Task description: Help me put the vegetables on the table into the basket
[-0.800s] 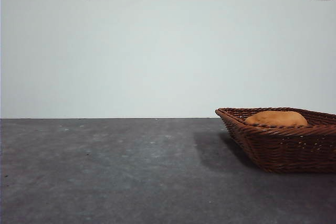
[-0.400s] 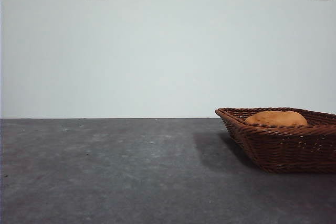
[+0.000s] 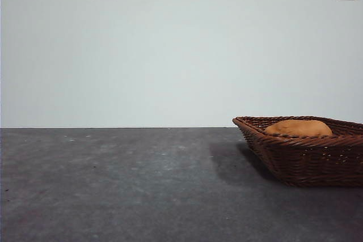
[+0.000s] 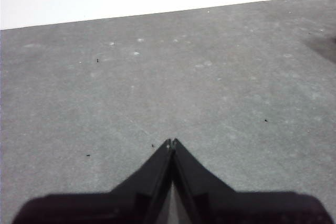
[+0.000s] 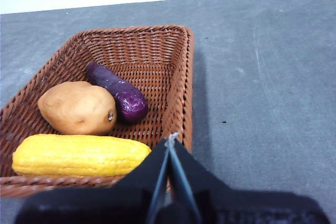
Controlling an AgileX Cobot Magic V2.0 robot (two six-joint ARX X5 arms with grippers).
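Potato (image 3: 298,127) peeks over the basket (image 3: 306,160) rim in front; the left gripper (image 4: 171,142), jaws pressed together, hangs above bare table (image 4: 210,87); the right gripper (image 5: 171,141), likewise closed and empty, overlooks corn (image 5: 79,155), eggplant (image 5: 116,92) and potato inside (task apparently complete, nothing left to fetch).

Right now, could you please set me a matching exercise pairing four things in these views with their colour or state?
Things:
1. corn
2. eggplant
3. potato
4. left gripper

Colour or state:
A. tan-orange, between the other two vegetables in the basket
B. shut, over bare table
C. dark purple, beside the potato
D. yellow, lying along one basket wall

Pairs: 1-D, 2-C, 3-A, 4-B
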